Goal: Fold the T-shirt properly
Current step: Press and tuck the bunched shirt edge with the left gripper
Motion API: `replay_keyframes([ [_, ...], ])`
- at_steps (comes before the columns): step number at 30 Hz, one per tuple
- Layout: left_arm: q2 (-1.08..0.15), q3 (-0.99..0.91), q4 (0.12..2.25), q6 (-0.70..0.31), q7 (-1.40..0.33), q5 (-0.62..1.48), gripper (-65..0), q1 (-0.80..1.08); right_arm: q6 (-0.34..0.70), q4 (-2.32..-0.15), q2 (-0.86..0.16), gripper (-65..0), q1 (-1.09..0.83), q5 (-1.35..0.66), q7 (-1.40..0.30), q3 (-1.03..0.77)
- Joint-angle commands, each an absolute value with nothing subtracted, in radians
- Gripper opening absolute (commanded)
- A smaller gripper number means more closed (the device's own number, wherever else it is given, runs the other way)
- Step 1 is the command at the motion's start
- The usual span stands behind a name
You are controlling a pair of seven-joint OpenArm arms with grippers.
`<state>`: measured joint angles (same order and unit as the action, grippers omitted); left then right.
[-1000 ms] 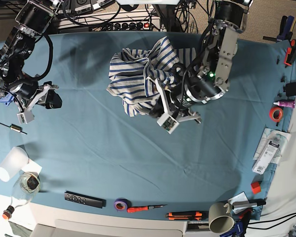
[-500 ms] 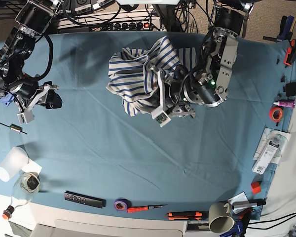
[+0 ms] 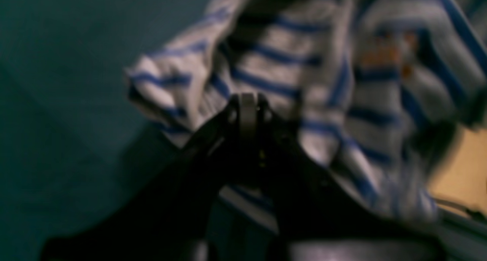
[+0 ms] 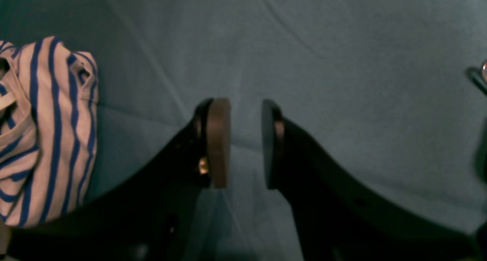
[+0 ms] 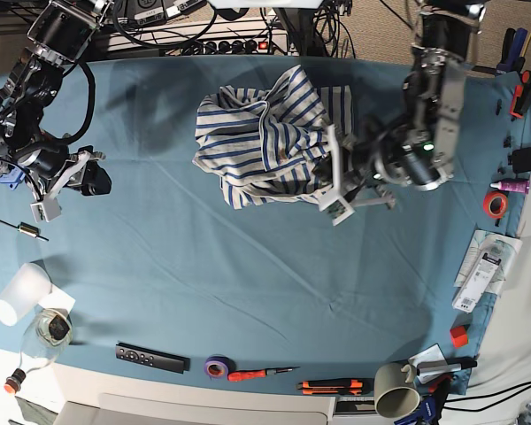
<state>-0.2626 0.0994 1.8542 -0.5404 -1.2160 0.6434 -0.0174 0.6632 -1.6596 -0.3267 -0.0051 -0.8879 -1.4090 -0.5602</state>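
Two arms over one crumpled T-shirt (image 5: 264, 142), bunched in a heap toward the far middle of the teal-covered desk (image 5: 248, 283), nowhere near flat yet.

Left gripper (image 5: 329, 181) right at the near-right edge of the heap, jaws clenched tight. Wrist view there all blur: striped fabric (image 3: 304, 82) draped just behind the tips (image 3: 247, 105), but impossible to say whether a pinch of cloth sits between them or nothing at all. Right gripper (image 5: 71, 181) parked well apart on the other side, jaws partly parted with only bare desk (image 4: 342, 63) between them, shirt edge (image 4: 49, 131) off to the side in its view.

Possible trouble from here:
- Pulling with only a thin pinch of fabric, or none: cloth slipping out, heap staying a heap.
- Grabbing a random fold instead of a hem or shoulder: dragging the whole lump sideways rather than spreading it.
- One-sided pull with no second hold: shirt twisting further.
- Sliding cloth toward the tape roll (image 5: 217, 366), remote (image 5: 150, 358) and mug (image 5: 395, 390) along the near edge: snagging or knocking stuff.

Hard to make out: collar, sleeves and hem all buried in folds, so no telling which part faces up. Orange-ish smear (image 3: 384, 57) on the fabric in the blurry view, unidentifiable.
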Motion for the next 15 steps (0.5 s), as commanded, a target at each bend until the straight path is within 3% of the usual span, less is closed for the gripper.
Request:
replay_keyframes([
  [1, -0.275, 0.082, 1.872, -0.567, -1.221, 0.704, -65.0, -0.022, 0.669, -1.674, -0.346, -49.9, 0.009, -0.907, -1.38, -0.565],
  [7, -0.296, 0.025, 1.879, -0.626, -1.263, 0.888, -65.0, 0.022, 0.67, -1.674, -0.346, -49.9, 0.014, -0.944, -1.379, -0.564],
  [15, -0.237, 0.018, 1.887, -0.621, -1.097, 0.8, -65.0, -0.018, 0.673, -1.674, -0.345, -49.9, 0.014, -0.952, -1.38, -0.564],
])
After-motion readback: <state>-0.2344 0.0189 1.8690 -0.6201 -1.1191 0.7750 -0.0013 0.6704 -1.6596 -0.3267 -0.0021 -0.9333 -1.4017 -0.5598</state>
